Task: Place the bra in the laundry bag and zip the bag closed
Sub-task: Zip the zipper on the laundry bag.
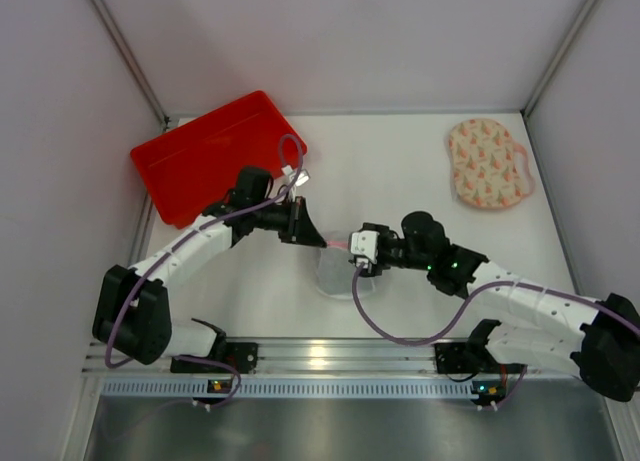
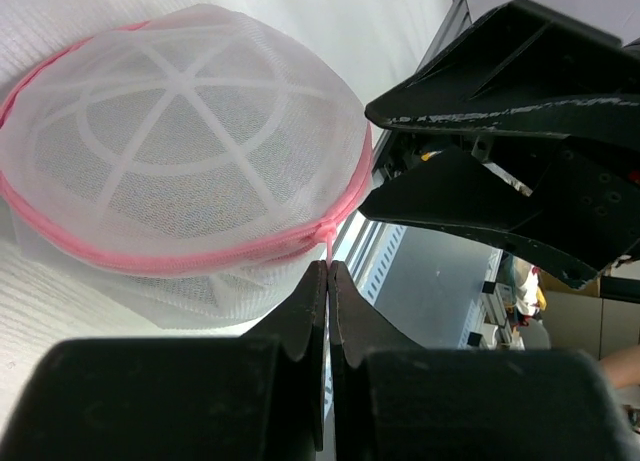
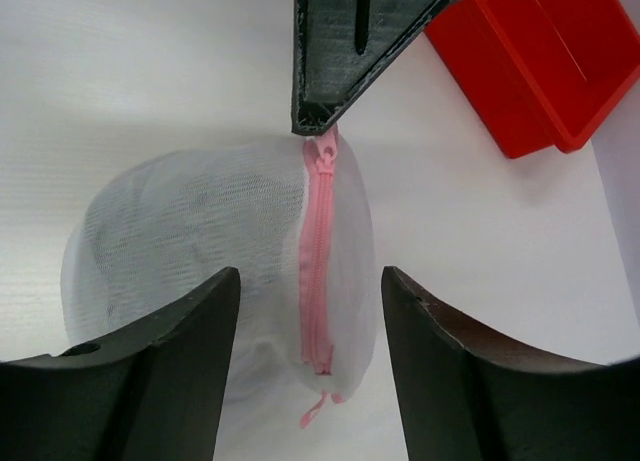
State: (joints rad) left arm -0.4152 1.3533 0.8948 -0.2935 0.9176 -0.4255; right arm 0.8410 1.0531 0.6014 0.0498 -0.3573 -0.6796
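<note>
Right wrist: laundry bag (image 3: 190,231) just ahead of right gripper (image 3: 310,276).

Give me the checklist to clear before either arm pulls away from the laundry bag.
1. Zip closed along its visible length: ok.
2. Bra inside the laundry bag: cannot tell; only a greyish shade shows through the mesh.
3. Right gripper open, a finger on each side of the zip with gaps: ok.
4. Left gripper let go: not ok; it is shut on the pink tab at the bag's zip end.
5. Peach patterned piece out of the way, far right on the table: ok.
</note>
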